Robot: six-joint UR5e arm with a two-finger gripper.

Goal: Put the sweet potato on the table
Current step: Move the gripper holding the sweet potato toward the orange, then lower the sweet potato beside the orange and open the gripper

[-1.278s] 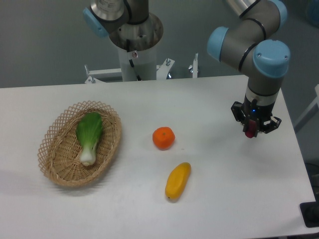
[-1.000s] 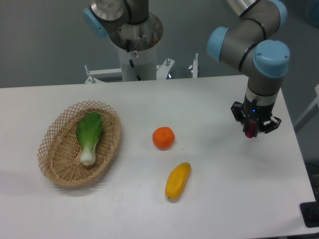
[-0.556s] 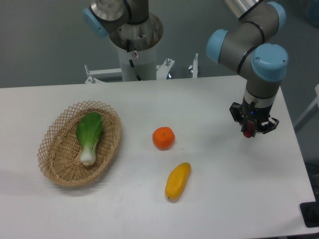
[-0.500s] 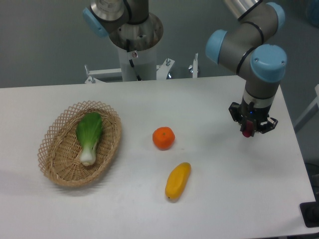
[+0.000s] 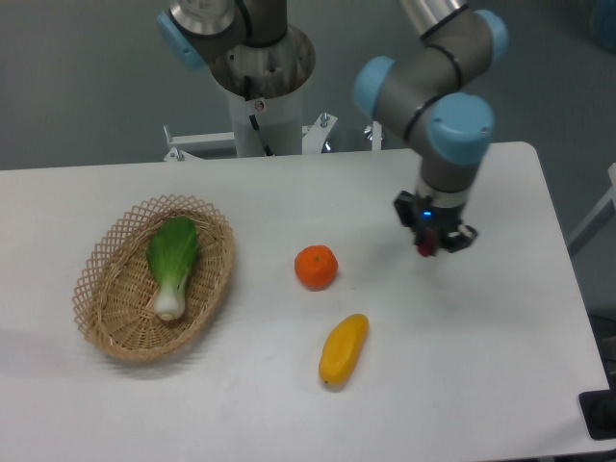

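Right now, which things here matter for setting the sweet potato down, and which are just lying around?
Part of the job:
small reddish-purple sweet potato, held in the pincer
flat white table

Just lying about:
woven wicker basket
green leafy vegetable inside it
round orange fruit
oblong yellow fruit

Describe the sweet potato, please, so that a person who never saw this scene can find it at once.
Start at the robot arm over the right half of the white table and follow it down to the gripper. The sweet potato is the small reddish piece held in its jaws, above the tabletop. The orange and the yellow fruit lie on the table.
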